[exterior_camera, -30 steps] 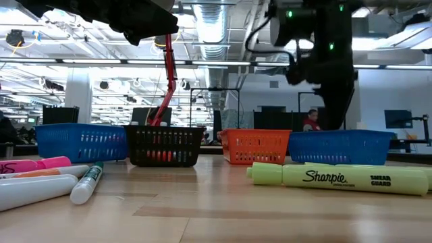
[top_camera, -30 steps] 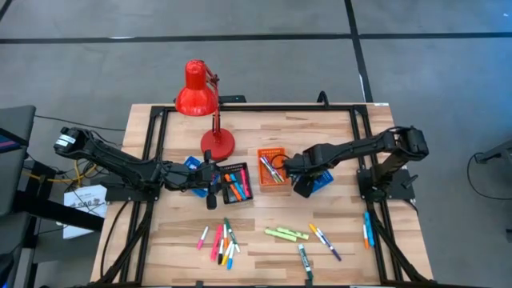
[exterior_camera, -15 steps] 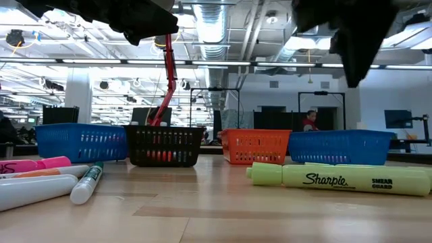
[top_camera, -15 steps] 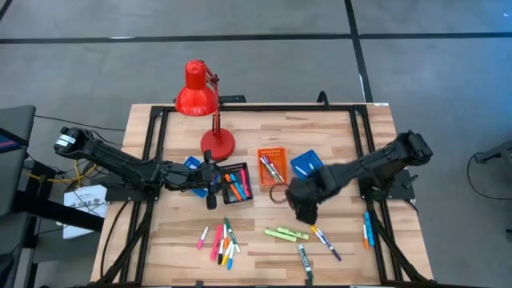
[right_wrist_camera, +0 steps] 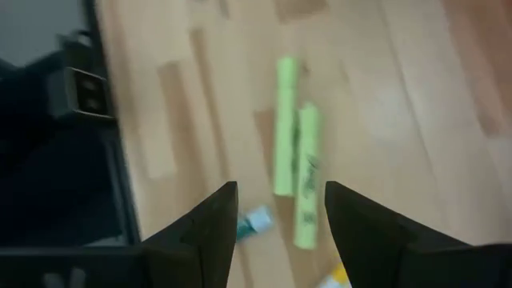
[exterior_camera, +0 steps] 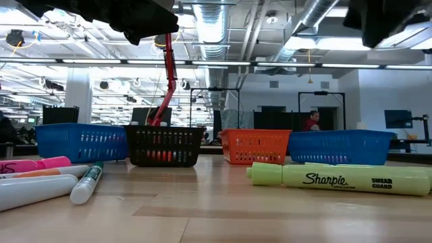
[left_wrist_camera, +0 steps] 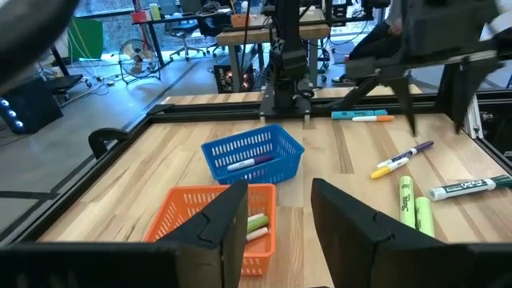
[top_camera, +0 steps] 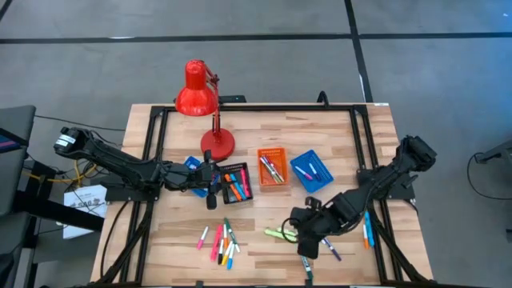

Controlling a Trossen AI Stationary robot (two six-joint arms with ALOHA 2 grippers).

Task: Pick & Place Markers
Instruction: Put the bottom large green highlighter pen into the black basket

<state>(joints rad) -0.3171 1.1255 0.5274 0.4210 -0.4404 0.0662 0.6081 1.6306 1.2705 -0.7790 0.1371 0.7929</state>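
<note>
Loose markers lie near the table's front edge: a mixed cluster (top_camera: 221,242), two green ones (top_camera: 280,234) side by side, and others to the right (top_camera: 324,240). More markers lie in the black tray (top_camera: 236,182), the orange tray (top_camera: 272,166) and the right-hand blue tray (top_camera: 312,170). My right gripper (top_camera: 302,238) hangs open above the green markers (right_wrist_camera: 293,160), pointing down and holding nothing. My left gripper (top_camera: 214,182) stands open over the black tray, pointing level toward the orange tray (left_wrist_camera: 210,218), with nothing between its fingers.
A red desk lamp (top_camera: 200,100) stands at the back, its base (top_camera: 218,144) just behind the trays. A second blue tray (top_camera: 192,166) lies under my left arm. Two markers (top_camera: 366,228) lie by the right frame rail. A black frame (top_camera: 152,136) borders the table.
My right gripper has swung from the right-hand blue tray toward the table's near edge and now hangs over the green markers. In the low view it has risen to the picture's top. The blue tray now shows with markers in it.
</note>
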